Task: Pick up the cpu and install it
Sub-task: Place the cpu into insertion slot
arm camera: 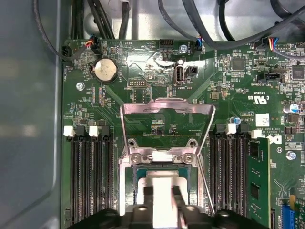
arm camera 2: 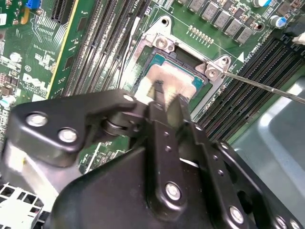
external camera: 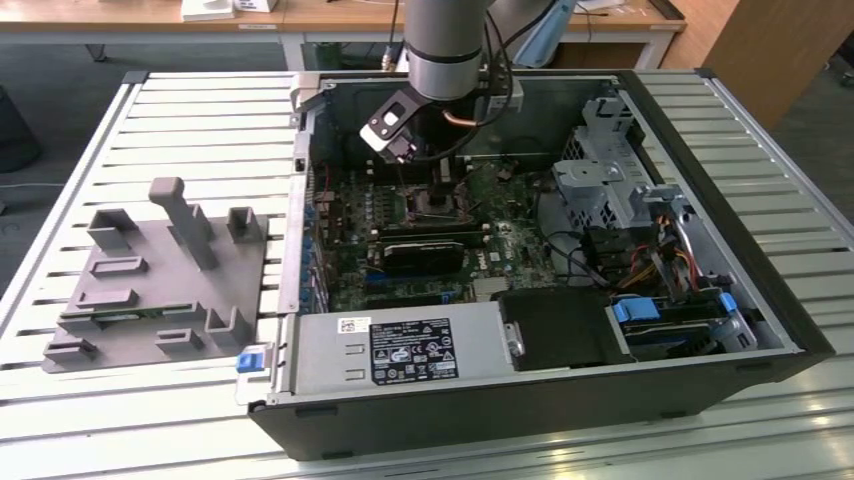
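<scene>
Likely light, stiff, slippery-lidded and fragile underneath, the cpu (arm camera: 163, 183) sits at the motherboard's open socket (arm camera: 127, 167), not pinched by opposite edges, judged the safest hold, but just under the narrowly set fingers (arm camera: 148, 193) of the gripper (arm camera: 163, 194).

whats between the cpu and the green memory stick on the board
In the first wrist view, between cpu and memory stick: the socket frame, a thin lever rod and empty black memory slots.
</scene>
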### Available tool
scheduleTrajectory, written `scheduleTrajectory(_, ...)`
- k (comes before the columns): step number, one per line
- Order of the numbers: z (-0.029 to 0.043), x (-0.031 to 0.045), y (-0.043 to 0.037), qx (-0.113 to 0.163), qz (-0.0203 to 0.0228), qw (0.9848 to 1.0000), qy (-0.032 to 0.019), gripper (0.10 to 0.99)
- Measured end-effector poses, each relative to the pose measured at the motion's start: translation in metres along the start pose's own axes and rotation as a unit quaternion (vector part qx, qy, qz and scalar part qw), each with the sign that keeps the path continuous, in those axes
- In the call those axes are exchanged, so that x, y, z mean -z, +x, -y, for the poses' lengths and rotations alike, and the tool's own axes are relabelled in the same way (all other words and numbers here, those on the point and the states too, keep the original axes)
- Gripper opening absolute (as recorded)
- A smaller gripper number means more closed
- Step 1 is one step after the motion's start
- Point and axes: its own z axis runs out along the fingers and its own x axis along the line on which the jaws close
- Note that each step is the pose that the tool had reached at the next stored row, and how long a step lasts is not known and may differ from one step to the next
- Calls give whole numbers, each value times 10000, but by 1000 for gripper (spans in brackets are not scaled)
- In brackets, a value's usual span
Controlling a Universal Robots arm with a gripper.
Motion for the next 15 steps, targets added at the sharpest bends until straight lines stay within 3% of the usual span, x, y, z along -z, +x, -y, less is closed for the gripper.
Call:
scheduleTrajectory(1, 0, 4, 0, -1, 0, 10000, 0, 302)
scheduleTrajectory(4, 0, 18, 0, -4, 1, 10000, 2, 125)
scheduleTrajectory(15, -2, 64, -1, -11, 0, 10000, 4, 106)
